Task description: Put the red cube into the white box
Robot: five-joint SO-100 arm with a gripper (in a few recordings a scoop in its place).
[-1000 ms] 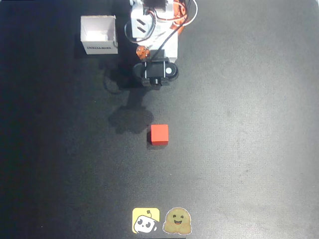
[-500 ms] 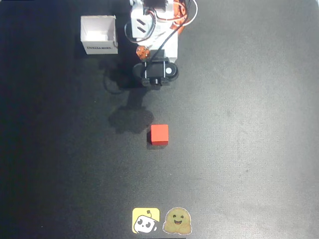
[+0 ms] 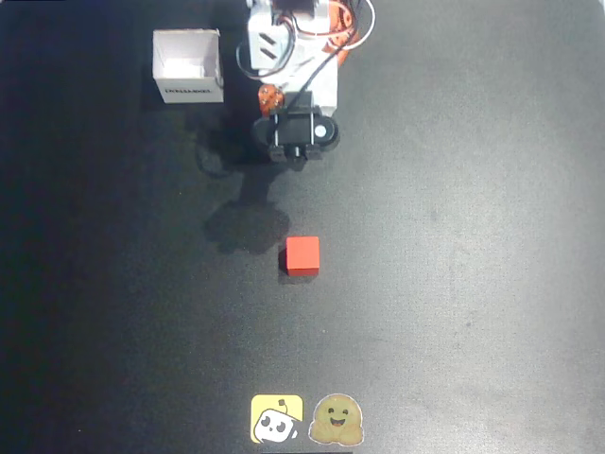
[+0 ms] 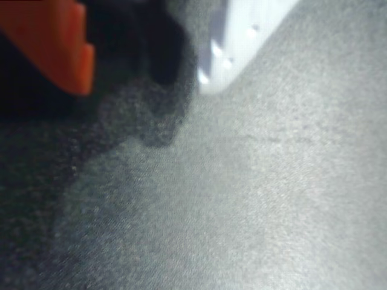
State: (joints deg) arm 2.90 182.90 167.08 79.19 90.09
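Scanning the overhead view from the left, I find the small square white cardboard box (image 3: 188, 64) first, standing at the upper left of the dark matte surface (image 3: 473, 236), open side up, with dark printed text on the outer wall facing the bottom of the picture. Just right of it sits the white and orange arm (image 3: 293, 47), folded at the top centre, and its black gripper (image 3: 295, 137) points down the picture, near the box but apart from it. I cannot tell whether the gripper is released or clenched; nothing is visibly held in it. Below the gripper its shadow falls on the surface, and just right of that shadow the small bright red-orange cube (image 3: 302, 255) lies flat near the middle, well apart from both gripper and box. At the bottom edge I see a yellow square robot-face sticker (image 3: 276, 419) and, beside it on the right, a tan smiling-face sticker (image 3: 338, 420). My wrist view is blurred: an orange part (image 4: 51, 42) at upper left, a white part (image 4: 242, 39) further right, grey surface beneath.
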